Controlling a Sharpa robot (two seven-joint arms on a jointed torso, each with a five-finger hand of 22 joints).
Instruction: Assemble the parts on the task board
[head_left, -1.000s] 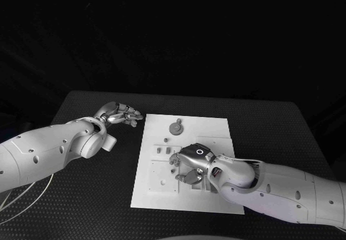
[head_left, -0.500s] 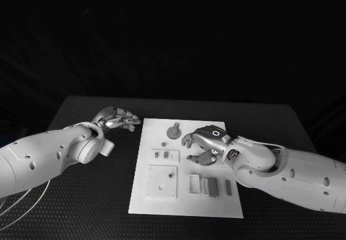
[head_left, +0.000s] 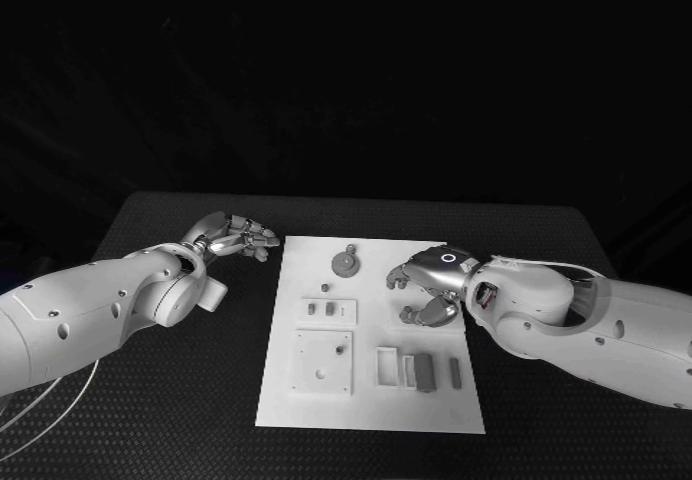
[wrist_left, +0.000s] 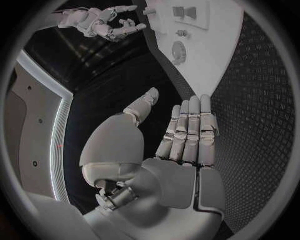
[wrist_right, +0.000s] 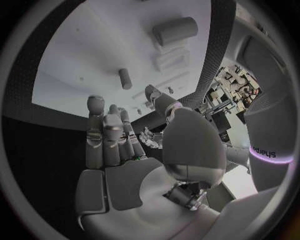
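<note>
The white task board (head_left: 433, 405) lies in the middle of the black table. On it sit a round grey part (head_left: 348, 262), a small block pair (head_left: 329, 310), a square plate (head_left: 323, 362) and several grey pieces (head_left: 423, 372) near its front. My right hand (head_left: 428, 285) hovers over the board's right edge, fingers apart and holding nothing; its wrist view shows the fingers (wrist_right: 106, 135) above the board (wrist_right: 87, 60) and a grey cylinder (wrist_right: 175, 30). My left hand (head_left: 231, 235) rests off the board's far left corner, fingers (wrist_left: 187, 130) straight and empty.
Black textured table (head_left: 173, 400) surrounds the board on all sides. The left wrist view shows the board (wrist_left: 209, 55), the round part (wrist_left: 179, 51) and my right hand (wrist_left: 103, 22) beyond it.
My right hand has moved from the board's front middle and drawn back to its right edge, uncovering the grey pieces there. The left hand has hardly moved.
</note>
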